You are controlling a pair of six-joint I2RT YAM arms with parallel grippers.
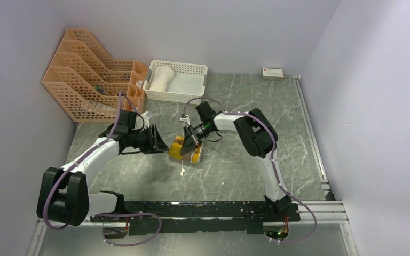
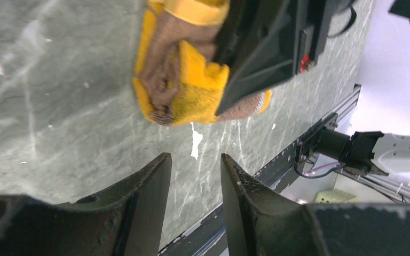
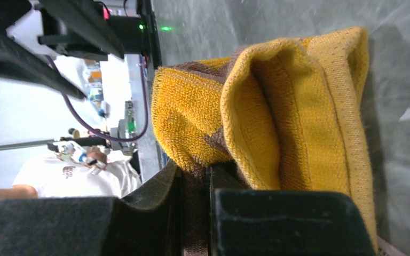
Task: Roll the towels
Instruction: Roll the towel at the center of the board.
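Note:
The brown and mustard-yellow towel (image 1: 184, 151) lies bunched in a loose roll at the table's middle; it also shows in the left wrist view (image 2: 184, 90) and the right wrist view (image 3: 277, 106). My right gripper (image 1: 188, 145) is shut on a fold of it (image 3: 195, 178). My left gripper (image 1: 159, 142) sits just left of the towel, open and empty, its fingertips (image 2: 160, 165) a short way from the roll. The cream-white towel (image 1: 162, 77) lies rolled inside the white lattice basket (image 1: 192, 68) at the back.
An orange lattice file rack (image 1: 88, 74) stands at the back left, next to the basket. A small white box (image 1: 273, 73) lies at the back right by the wall. A metal rail (image 1: 219, 210) runs along the near edge.

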